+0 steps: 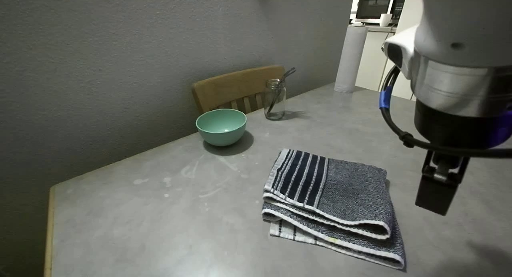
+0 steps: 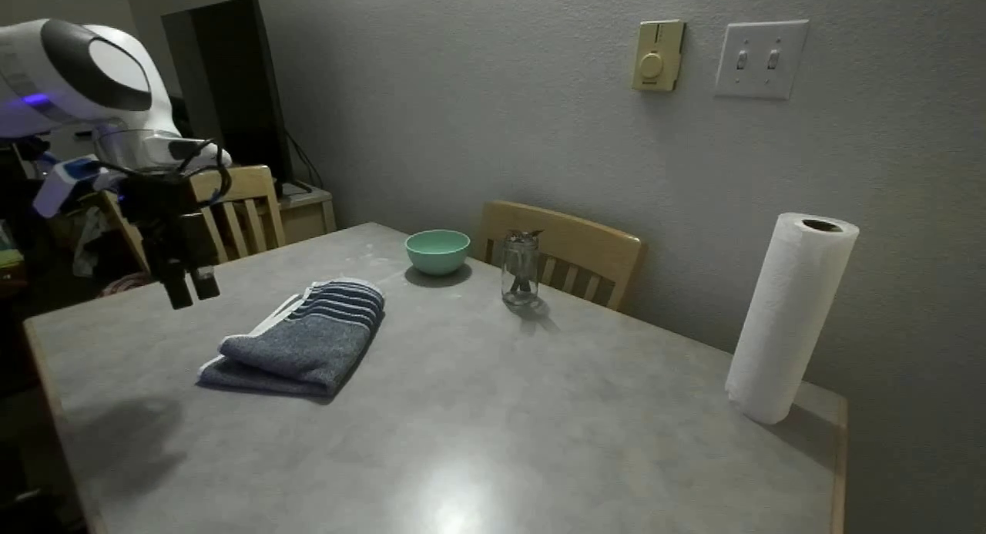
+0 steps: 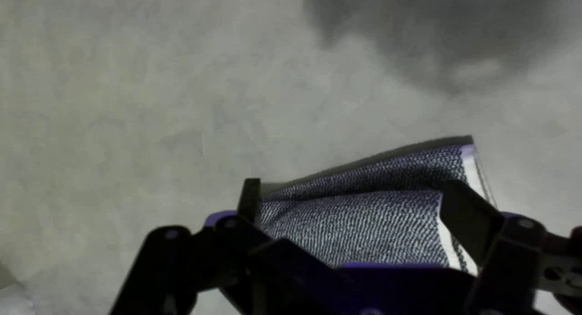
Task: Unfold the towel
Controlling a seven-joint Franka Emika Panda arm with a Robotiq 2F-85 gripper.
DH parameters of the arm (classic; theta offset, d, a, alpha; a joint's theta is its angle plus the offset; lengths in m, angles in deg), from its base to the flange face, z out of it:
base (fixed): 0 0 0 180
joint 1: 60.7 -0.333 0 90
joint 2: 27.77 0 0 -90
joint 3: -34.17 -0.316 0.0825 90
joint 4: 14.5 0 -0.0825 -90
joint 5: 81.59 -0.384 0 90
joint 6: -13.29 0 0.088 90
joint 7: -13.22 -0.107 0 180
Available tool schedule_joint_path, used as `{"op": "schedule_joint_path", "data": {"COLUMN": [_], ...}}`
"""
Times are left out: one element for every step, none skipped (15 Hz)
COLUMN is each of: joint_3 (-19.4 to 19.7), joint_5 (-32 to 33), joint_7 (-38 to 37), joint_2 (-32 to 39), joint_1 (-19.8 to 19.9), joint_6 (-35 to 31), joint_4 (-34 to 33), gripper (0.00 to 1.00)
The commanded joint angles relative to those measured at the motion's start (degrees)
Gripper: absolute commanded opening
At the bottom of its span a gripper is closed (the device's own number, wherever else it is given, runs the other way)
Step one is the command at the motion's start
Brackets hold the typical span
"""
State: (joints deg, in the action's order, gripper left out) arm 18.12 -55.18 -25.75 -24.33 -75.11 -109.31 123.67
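Okay, towel [image 1: 352, 189]: lying folded in layers on the surface [image 1: 140, 229], striped end facing the teal bowl [image 1: 222, 127], the two apart. So not unfolded yet.
My fingers [image 3: 468, 215]: wide apart, hanging in the air, no cloth pinched.
Upper fold: imo the step here is getting into the stack. I'd line up with the layered edge, come down slowly with one finger going under the top fold and the other over it, then close on a shallow bite.
Lower layers: the rounded end looks doubled over, so a deep grab would probably drag the whole bundle along. Lift a little, check the bottom part lies flat, then carry on.
Terry: I'd expect it to cling to itself, so peel low and steady rather than yank.
White hems: in an exterior view they're stacked up facing the camera, plus there's a yellow spot [image 1: 333, 240] on a lower one that I can't find in the wrist view.
Finger gap: wrist view shows it best, with towel filling the space between, which kinda looks like I'm right on it. Both exterior views say nope, I'm off the cloth.
Bowl and jar [image 2: 520, 268]: in both exterior views, missing from the wrist one.
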Motion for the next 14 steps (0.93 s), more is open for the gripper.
{"op": "schedule_joint_path", "data": {"joint_3": [0.96,1.01,0.95,1.01,1.10,1.37,1.80,2.33,2.98,3.63,3.20,3.87,4.32,4.48], "joint_5": [10.74,12.86,14.09,15.27,15.92,17.02,18.11,18.96,19.85,20.43,18.04,18.49,18.75,18.76], "joint_7": [-7.32,-8.58,-9.01,-9.50,-9.37,-9.53,-9.67,-9.49,-9.31,-8.70,-8.66,-8.60,-8.64,-8.62], "joint_2": [4.82,6.00,7.22,8.52,9.80,11.21,12.49,13.84,15.17,16.32,13.14,14.37,15.29,15.74], "joint_1": [-1.96,-2.34,-2.70,-3.06,-3.25,-3.49,-3.66,-3.59,-3.65,-3.42,-4.30,-4.32,-4.36,-4.39], "joint_6": [-0.36,-0.34,-0.78,-1.27,-2.99,-4.80,-6.63,-9.22,-11.22,-14.14,-10.71,-12.52,-13.30,-13.50], "joint_4": [-3.21,-4.08,-4.98,-5.80,-6.51,-7.24,-7.86,-8.32,-8.93,-9.12,-7.48,-7.87,-8.25,-8.51], "gripper": [1.00,1.00,1.00,1.00,1.00,1.00,1.00,1.00,1.00,1.00,1.00,1.00,1.00,1.00]}}
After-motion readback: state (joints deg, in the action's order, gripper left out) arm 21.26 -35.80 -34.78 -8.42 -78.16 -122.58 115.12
